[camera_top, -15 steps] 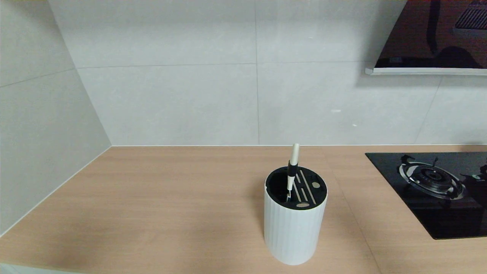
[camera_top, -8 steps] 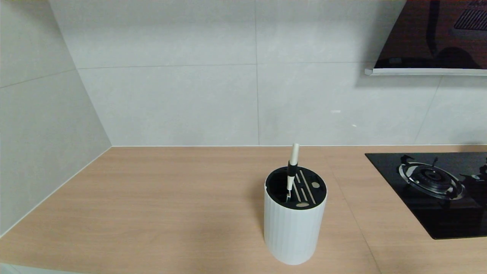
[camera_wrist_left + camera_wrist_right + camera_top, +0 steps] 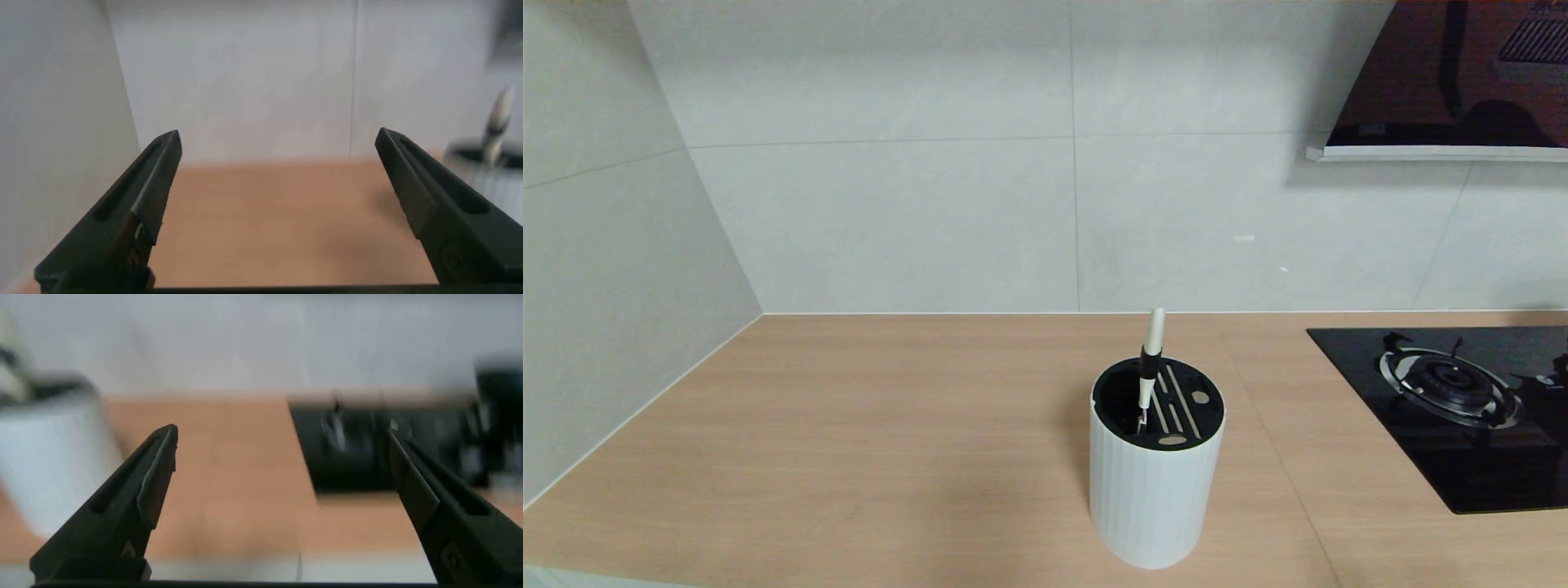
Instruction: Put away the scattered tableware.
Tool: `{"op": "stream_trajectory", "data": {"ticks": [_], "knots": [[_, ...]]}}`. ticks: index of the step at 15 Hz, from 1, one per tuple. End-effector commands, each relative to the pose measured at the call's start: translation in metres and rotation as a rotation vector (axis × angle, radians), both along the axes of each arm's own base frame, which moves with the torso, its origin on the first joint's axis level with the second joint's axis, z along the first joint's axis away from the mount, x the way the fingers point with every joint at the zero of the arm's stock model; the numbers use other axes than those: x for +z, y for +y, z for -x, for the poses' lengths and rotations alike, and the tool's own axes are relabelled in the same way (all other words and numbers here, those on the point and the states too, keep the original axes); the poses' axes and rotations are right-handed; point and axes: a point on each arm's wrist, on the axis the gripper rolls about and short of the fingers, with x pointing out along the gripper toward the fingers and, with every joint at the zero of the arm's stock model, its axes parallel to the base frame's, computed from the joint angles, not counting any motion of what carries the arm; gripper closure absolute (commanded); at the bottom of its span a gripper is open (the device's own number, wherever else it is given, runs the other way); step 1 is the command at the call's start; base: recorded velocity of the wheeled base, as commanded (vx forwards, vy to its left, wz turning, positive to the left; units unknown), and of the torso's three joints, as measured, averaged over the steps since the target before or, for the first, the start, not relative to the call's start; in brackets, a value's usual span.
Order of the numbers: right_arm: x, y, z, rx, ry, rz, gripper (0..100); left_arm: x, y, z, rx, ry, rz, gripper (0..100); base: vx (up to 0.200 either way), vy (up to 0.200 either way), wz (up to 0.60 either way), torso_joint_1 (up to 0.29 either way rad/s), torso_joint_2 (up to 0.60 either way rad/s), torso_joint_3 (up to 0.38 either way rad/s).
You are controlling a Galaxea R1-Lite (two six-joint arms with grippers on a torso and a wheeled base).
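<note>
Wide-open jaws on both arms hold nothing. One utensil [image 3: 1152, 336] stands upright in the white holder [image 3: 1156, 498] on the counter [image 3: 890, 425], ahead between the arms, seemingly nearer the right one.

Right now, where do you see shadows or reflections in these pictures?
Head view: the utensil holder throws a soft shadow left onto the counter; the range hood carries reflections in its dark glass and shades the wall below; the cooktop shows dim reflections.
</note>
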Motion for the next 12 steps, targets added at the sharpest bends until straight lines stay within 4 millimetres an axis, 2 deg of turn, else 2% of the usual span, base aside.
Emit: {"op": "stream_trajectory", "data": {"ticks": [1, 3, 4, 12], "knots": [[-0.010, 0.000, -0.002, 0.002, 0.034, -0.010, 0, -0.052, -0.001, -0.025, -0.027, 0.127, -0.006, 0, 0.000, 0.000, 0.00, 0.000, 0.00, 0.000], [-0.012, 0.000, -0.002, 0.019, 0.050, -0.015, 0, -0.064, -0.001, -0.025, -0.038, 0.241, 0.012, 0, 0.000, 0.000, 0.00, 0.000, 0.00, 0.000], [-0.016, 0.001, -0.002, 0.033, 0.098, -0.016, 0, -0.064, -0.001, -0.025, -0.045, 0.241, 0.015, 0, 0.000, 0.000, 0.00, 0.000, 0.00, 0.000], [-0.015, 0.001, -0.002, 0.044, 0.082, -0.020, 0, -0.063, -0.001, -0.025, -0.055, 0.240, 0.024, 0, 0.000, 0.000, 0.00, 0.000, 0.00, 0.000]]}}
